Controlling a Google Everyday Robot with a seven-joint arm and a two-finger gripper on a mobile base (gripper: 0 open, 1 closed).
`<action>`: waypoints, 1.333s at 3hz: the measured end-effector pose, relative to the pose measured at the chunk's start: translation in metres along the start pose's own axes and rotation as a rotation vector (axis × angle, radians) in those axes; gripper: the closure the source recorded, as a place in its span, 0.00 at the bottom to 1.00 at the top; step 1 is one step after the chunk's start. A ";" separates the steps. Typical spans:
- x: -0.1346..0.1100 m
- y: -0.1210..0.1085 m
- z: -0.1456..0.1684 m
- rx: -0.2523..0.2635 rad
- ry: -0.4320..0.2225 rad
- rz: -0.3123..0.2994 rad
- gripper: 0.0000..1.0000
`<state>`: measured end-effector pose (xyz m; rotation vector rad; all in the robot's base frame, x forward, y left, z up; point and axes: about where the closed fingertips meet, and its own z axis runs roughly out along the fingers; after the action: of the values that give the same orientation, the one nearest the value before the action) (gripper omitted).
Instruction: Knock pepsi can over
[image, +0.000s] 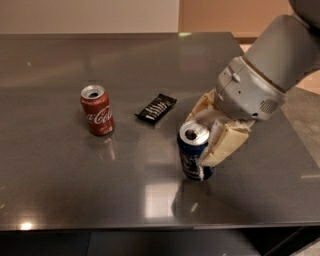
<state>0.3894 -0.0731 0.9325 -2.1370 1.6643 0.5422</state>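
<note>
The pepsi can is dark blue with a silver top and is held upright just above the grey table, right of centre. My gripper is shut on it. One tan finger is behind the can and the other presses its right side. The grey arm reaches in from the upper right.
A red Coca-Cola can stands upright at the left. A small black packet lies flat between the two cans. The table's front edge runs along the bottom and its right edge is close behind my arm.
</note>
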 end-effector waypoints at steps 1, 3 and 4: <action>0.015 -0.021 -0.025 0.023 0.129 0.094 1.00; 0.046 -0.052 -0.034 0.025 0.376 0.161 1.00; 0.057 -0.050 -0.023 -0.005 0.481 0.117 0.82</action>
<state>0.4523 -0.1201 0.9257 -2.3099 2.0426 0.0572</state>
